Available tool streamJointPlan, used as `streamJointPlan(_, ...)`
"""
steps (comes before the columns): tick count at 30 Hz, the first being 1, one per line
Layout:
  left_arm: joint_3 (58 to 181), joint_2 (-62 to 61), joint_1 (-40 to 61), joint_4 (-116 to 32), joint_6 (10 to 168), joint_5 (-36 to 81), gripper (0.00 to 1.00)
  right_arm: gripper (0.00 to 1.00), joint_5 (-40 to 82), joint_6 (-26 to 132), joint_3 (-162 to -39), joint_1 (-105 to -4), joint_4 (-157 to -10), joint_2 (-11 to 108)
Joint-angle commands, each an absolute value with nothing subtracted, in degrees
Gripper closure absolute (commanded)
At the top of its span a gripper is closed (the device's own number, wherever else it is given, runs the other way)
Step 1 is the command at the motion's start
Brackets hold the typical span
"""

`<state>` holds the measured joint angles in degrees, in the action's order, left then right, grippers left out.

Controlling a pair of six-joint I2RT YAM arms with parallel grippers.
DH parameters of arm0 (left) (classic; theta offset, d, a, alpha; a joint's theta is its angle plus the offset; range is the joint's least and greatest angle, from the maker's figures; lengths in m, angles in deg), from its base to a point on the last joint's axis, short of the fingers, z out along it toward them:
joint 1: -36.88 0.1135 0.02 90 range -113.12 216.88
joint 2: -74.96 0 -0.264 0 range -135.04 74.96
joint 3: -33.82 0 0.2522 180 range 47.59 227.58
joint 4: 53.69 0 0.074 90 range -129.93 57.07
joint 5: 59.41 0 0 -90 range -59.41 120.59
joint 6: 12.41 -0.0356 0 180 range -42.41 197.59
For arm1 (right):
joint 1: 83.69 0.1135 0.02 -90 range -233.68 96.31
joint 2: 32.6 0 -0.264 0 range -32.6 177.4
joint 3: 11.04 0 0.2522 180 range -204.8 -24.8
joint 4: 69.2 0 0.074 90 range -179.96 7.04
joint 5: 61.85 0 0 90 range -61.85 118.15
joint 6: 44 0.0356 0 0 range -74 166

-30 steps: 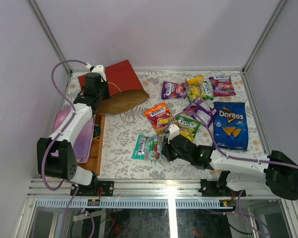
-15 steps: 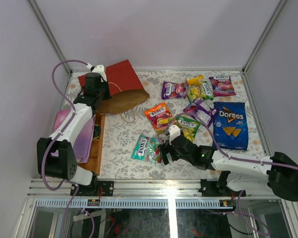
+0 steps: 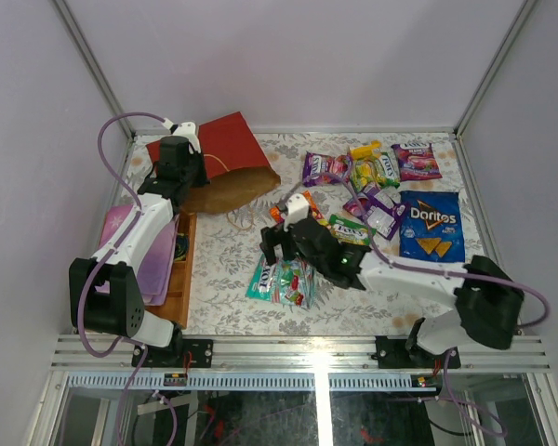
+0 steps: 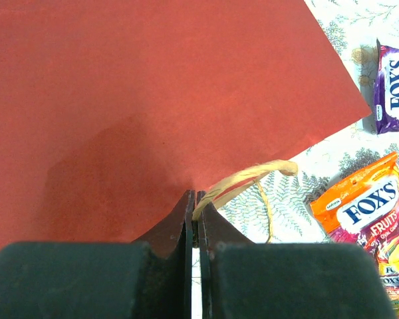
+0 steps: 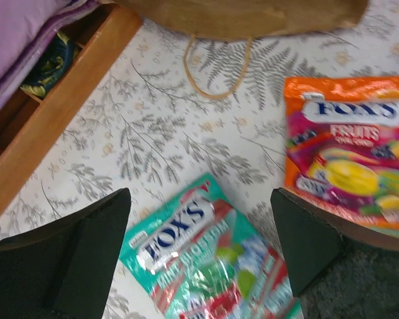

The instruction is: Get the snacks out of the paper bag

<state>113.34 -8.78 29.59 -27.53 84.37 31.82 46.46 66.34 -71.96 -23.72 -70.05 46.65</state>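
Observation:
The red paper bag (image 3: 228, 149) lies on its side at the back left, its brown mouth facing the middle. My left gripper (image 3: 188, 177) (image 4: 194, 199) is shut on the bag's tan cord handle (image 4: 246, 178). Several snacks lie on the table. A teal packet (image 3: 281, 279) (image 5: 206, 266) lies flat, and my right gripper (image 3: 277, 243) (image 5: 199, 196) hovers open above it, holding nothing. An orange packet (image 5: 349, 153) lies just behind it. Further right are a purple packet (image 3: 324, 168), a green-yellow one (image 3: 372, 165) and the blue Doritos bag (image 3: 431, 225).
A wooden tray (image 3: 184, 279) (image 5: 66, 126) along the left edge holds a flat pink-purple item (image 3: 130, 232). The bag's second handle loop (image 5: 216, 73) lies on the cloth in front of its mouth. Enclosure walls stand close on all sides.
My right gripper has opened, left the teal packet on the table, and swung away from the near edge towards the bag. The left arm has not moved.

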Motion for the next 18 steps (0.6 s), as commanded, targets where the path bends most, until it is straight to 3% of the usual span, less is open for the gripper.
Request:
streamJointPlan(1,113.65,-7.36,30.19,-29.38,84.27,31.33,1.0,0.07,39.12,67.66,-80.38,-26.88,-69.99,55.48)
streamJointPlan(10,113.34,-7.28,30.21,-29.91,84.36,29.6,1.0,0.17,31.71,71.98,-90.54,-32.09,-62.82,73.86)
streamJointPlan(12,113.4,-7.34,30.19,-29.78,84.22,29.61,1.0,0.26,31.27,73.34,-92.13,-33.19,-60.87,77.34)
streamJointPlan(18,113.15,-7.04,30.15,-30.06,84.26,28.73,1.0,0.36,29.74,75.08,-96.73,-36.05,-57.29,84.73)
